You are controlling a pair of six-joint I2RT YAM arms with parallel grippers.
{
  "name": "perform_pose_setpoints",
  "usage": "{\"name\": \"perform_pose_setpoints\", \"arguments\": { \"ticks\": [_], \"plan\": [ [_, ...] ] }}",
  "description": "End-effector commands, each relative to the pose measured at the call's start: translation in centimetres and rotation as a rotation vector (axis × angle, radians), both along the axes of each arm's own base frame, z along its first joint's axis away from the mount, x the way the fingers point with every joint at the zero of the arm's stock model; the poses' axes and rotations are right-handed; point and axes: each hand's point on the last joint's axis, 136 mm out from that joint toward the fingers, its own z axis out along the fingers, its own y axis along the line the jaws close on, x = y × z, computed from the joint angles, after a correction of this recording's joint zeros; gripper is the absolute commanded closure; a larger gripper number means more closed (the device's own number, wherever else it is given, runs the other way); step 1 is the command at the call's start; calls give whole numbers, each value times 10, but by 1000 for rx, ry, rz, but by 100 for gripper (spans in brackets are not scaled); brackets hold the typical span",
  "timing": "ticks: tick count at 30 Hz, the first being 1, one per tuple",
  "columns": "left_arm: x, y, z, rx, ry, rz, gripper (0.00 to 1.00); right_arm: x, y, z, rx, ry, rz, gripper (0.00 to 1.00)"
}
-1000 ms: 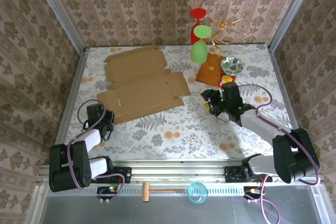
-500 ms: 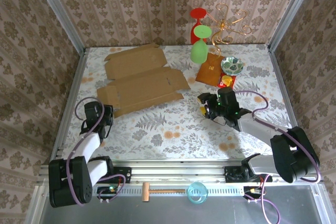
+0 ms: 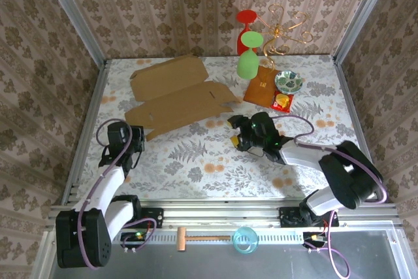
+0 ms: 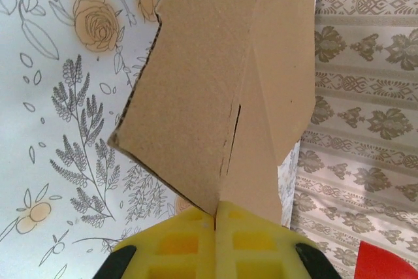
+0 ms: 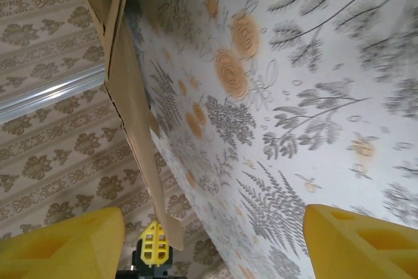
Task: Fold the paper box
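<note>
Step in hand: getting a two-handed hold on the sheet before the first fold.

Near side: left gripper (image 4: 215, 219) has its jaws pressed together on the near-left corner of the paper box (image 3: 179, 98). The wrist view shows the cardboard rising straight out of the yellow pads, so that corner is lifted off the table (image 3: 215, 164).

Right gripper (image 3: 236, 134) sits just beside the box's right end, not touching it. Its jaws are spread wide with nothing between them, and in its wrist view the cardboard edge runs past on the left side.

The box lies left of centre on the far half of the table. It is unfolded, with two large panels, the farther one reaching almost to the back wall.

Further right stand the orange-brown board (image 3: 260, 87), a small bowl (image 3: 288, 82) and a green goblet (image 3: 247, 63), all close to the box's right end.

Next move, as I judge it: the right gripper has to slide its open jaws onto the right edge or a flap and close there, while the left keeps its pinch. The goblet and board leave little room on that side.

Against one second ago: the right gripper has travelled left towards the box and its jaws have widened. The left arm has stretched forward. The box has been pushed a little farther back and its near-left corner raised.
</note>
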Motion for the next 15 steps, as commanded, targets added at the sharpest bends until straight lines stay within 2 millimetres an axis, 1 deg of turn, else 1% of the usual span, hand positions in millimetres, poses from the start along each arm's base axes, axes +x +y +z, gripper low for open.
{"name": "perform_pose_setpoints", "arguments": {
  "ticks": [1, 4, 6, 9, 11, 13, 15],
  "plan": [
    [1, 0, 13, -20, -15, 23, 100, 37, 27, 35, 110, -133, -57, 27],
    [-2, 0, 13, -23, -15, 24, 100, 54, 53, 51, 148, -174, -39, 29],
    [-3, -1, 13, -23, -14, 21, 100, 59, 68, 53, 153, -175, -21, 31],
    [-3, -2, 14, -27, -16, 16, 100, 60, 89, 45, 151, -160, 11, 33],
    [-3, -3, 14, -31, -14, 10, 100, 60, 96, 33, 150, -139, 14, 36],
    [-2, -4, 13, -34, -13, 5, 100, 62, 100, 26, 161, -135, -1, 40],
    [-2, -5, 13, -37, -15, 0, 100, 65, 106, 25, 168, -134, 0, 44]
  ]
}}
